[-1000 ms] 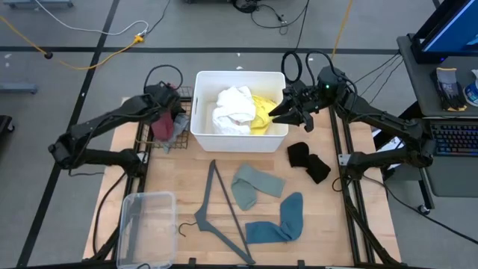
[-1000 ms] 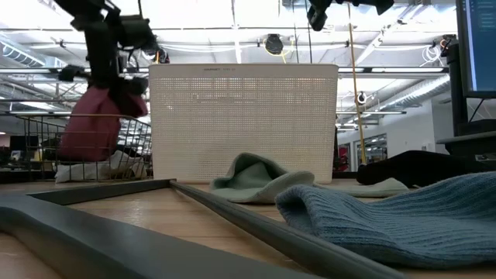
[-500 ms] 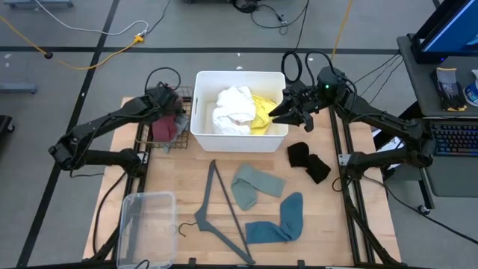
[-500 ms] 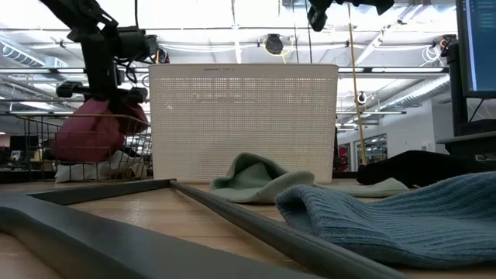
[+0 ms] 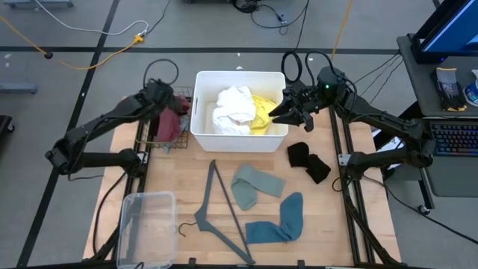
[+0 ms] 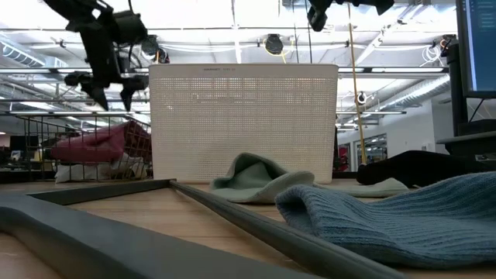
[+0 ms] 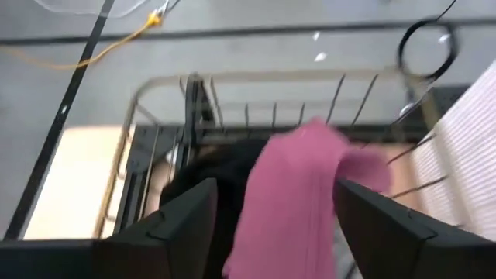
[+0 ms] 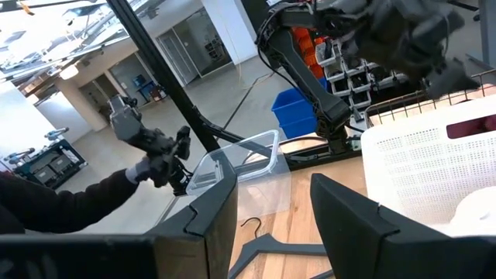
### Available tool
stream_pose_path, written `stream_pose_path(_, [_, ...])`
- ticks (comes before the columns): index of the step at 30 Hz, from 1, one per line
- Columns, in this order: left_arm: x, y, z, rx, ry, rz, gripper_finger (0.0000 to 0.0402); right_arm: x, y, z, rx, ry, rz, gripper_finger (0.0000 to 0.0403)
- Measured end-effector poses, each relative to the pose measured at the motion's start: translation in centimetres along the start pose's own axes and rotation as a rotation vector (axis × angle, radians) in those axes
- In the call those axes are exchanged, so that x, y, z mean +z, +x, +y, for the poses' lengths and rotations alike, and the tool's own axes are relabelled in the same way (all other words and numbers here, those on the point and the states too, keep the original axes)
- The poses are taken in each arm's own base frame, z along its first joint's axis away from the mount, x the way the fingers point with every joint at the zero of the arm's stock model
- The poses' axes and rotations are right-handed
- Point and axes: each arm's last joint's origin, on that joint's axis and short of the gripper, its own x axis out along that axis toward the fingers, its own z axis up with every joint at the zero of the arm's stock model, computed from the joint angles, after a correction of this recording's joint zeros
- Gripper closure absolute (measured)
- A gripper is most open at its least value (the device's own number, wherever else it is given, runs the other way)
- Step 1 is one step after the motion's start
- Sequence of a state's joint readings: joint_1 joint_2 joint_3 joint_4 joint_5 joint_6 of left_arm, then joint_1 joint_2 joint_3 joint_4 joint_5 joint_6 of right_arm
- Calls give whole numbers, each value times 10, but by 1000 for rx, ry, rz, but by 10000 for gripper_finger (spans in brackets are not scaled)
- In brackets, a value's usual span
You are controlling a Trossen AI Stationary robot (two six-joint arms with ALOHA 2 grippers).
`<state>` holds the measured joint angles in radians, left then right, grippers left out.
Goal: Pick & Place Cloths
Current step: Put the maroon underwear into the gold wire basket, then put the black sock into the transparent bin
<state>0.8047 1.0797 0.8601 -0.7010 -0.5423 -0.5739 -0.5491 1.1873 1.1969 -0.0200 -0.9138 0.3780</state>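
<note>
no legible text, label or number anywhere

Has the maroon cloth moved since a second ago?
Yes. The maroon cloth dropped from the open left gripper into the wire basket beside the white bin.

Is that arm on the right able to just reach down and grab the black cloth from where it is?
Probably yes. The black cloth lies bare on the table, close to the open right gripper hovering at the white bin; nothing covers it.
</note>
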Motion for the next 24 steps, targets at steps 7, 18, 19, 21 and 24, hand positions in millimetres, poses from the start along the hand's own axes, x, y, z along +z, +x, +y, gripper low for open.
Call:
stream_pose_path(7, [31,-46,2,-130,-90,-147,122,-1,0,0,5,12,9,248])
stream_pose_path(18, [41,-116,-4,-533,2,-361,153,-17,-11,12,98,20,152,248])
stream_pose_path(19, [40,-121,-4,-567,17,-378,155,-19,-14,15,93,20,165,248])
stream_pose_path(21, [38,-129,-7,-636,51,-405,157,-23,-20,22,82,25,190,248])
stream_pose_path(24, [35,-140,-11,-729,112,-437,158,-30,-30,34,22,29,220,248])
